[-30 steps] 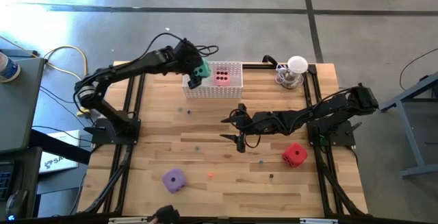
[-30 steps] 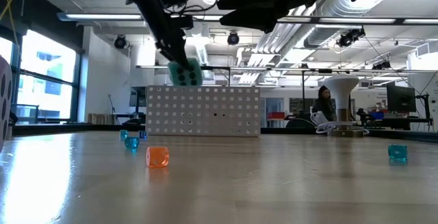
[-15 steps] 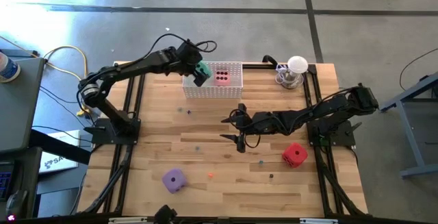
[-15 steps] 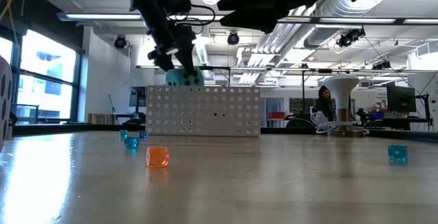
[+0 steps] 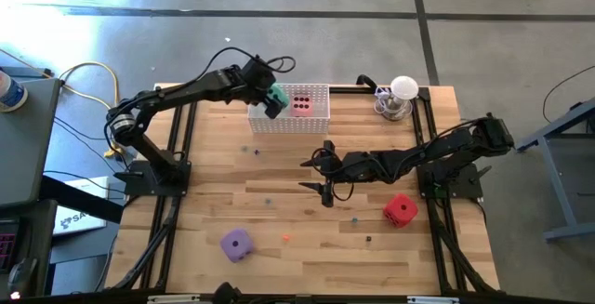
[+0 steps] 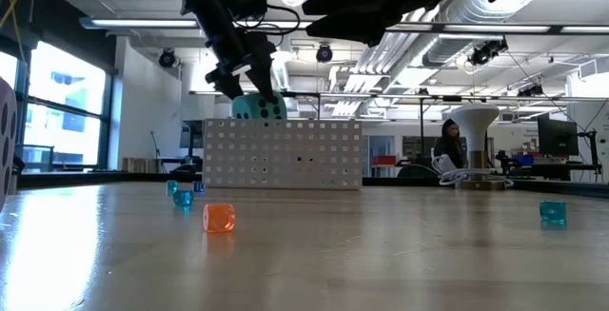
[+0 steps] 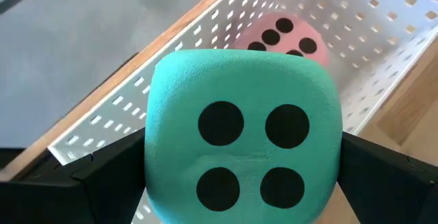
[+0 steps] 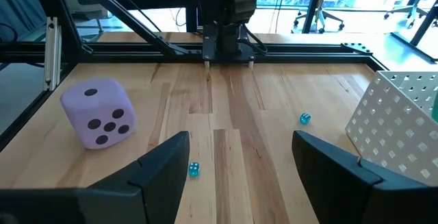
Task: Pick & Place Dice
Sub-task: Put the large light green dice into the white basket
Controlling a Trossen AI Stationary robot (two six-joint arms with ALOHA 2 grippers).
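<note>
Your left gripper (image 5: 271, 99) grips the green die (image 5: 275, 94) at widest spread, just over the white basket's (image 5: 319, 123) left end, beside the pink die (image 5: 301, 103) inside.

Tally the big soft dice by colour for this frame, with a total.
green die: 1, in the left gripper over the white basket
pink die: 1, in the basket
purple die: 1, on the table
red die: 1, on the table
Total: 4
</note>
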